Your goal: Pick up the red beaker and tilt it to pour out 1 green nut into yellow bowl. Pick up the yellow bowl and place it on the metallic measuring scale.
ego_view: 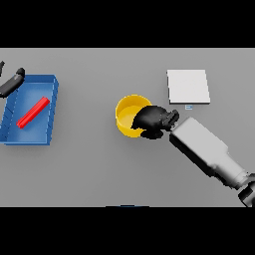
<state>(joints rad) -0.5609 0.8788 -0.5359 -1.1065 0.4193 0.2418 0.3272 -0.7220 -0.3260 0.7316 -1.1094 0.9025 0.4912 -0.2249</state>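
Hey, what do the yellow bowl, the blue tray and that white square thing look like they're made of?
The yellow bowl looks like matte plastic: flat, even colour with no glints. The blue tray also reads as matte plastic, uniformly blue with soft shading on its walls. The white square scale has a pale, dull top; it could be brushed metal or plastic, since no reflections show to settle it.

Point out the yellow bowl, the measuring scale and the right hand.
yellow bowl (127,110): head view, on the visible inner floor left of the hand.
measuring scale (188,86): head view, middle of its pale top plate.
right hand (153,119): head view, on the dark back of the hand at the bowl's right rim.
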